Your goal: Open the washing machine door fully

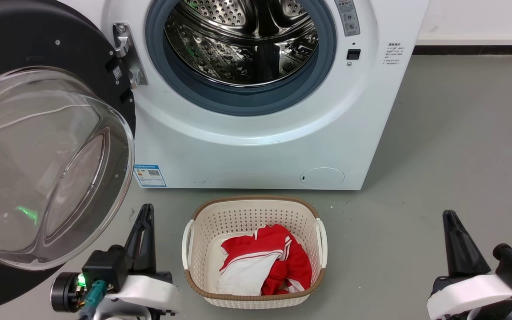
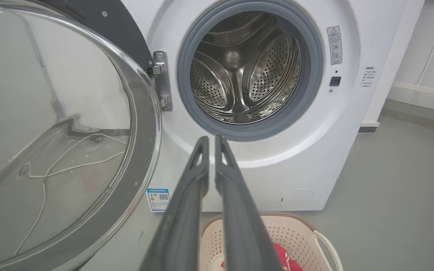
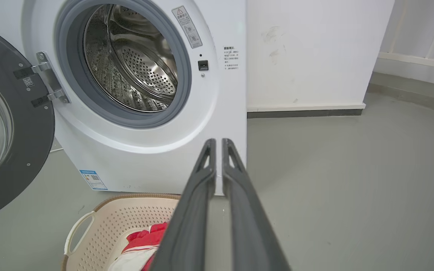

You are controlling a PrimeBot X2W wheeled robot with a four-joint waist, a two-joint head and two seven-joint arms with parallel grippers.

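Observation:
The white washing machine stands ahead with its steel drum exposed. Its black door with the bulging clear glass bowl is swung wide to the left on its hinge; it also shows at the left of the left wrist view and the right wrist view. My left gripper is shut, low beside the door's lower edge, apart from it, holding nothing. My right gripper is shut and empty over the floor to the machine's right. Both finger pairs lie together in the wrist views.
A cream laundry basket with red and white clothing sits on the grey floor in front of the machine, between my grippers. A white wall with a dark skirting runs to the machine's right.

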